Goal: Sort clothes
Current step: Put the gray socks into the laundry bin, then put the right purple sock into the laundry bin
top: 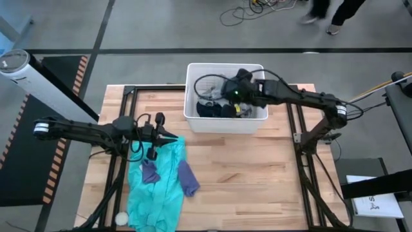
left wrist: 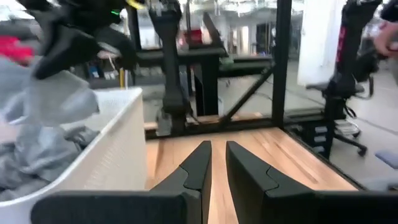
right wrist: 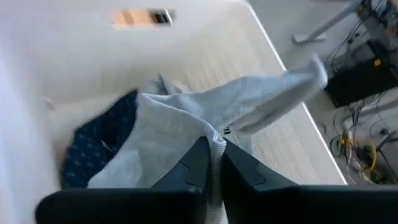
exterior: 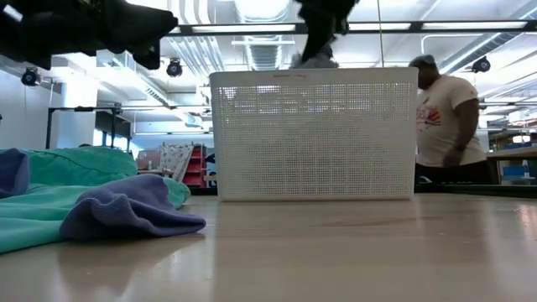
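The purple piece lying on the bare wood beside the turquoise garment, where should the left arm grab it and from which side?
Take the purple piece from straight above, at its bunched hump: that raised fold gives the fingers fabric to pinch, while its edges lie flat on the table.

High view: straight down over the whole table (top: 257, 167).
Low view: table height, level, facing the basket (exterior: 315, 134).
Left wrist: looks across the table.
Right wrist: close, into the basket.
Shared: basket, centre.

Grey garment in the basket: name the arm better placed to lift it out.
Right. The right gripper is over the basket, shut on the grey garment. The left gripper is outside it, above the turquoise garment.
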You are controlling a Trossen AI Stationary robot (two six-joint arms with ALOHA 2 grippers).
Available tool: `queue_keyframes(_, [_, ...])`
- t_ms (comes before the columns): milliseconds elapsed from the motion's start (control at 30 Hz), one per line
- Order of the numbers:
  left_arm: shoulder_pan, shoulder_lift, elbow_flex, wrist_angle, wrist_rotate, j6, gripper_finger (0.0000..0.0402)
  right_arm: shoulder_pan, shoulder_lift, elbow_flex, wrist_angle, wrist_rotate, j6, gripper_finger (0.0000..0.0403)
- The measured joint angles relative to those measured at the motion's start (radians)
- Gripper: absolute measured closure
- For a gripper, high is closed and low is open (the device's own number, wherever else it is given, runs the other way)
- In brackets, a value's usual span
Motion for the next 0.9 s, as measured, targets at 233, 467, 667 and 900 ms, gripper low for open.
queue_keyframes(233, [-0.013,0.036,0.244,-0.549,-0.05,-0.001,0.0373,-0.063,0.002,-0.023,0.015,-0.063,-0.028,0.0298])
queue_keyframes(467, [-0.093,0.211,0.416,-0.856,-0.056,-0.062,0.04,-0.051,-0.028,0.027,-0.008,-0.077,-0.039,0.0191])
queue_keyframes(667, [-0.17,0.387,0.42,-0.865,-0.025,-0.251,0.0371,-0.028,-0.074,0.033,-0.042,-0.079,-0.028,0.0136])
queue_keyframes(900, [-0.221,0.557,0.426,-0.86,-0.024,-0.412,0.0271,-0.015,-0.115,0.033,-0.076,-0.078,-0.009,0.012])
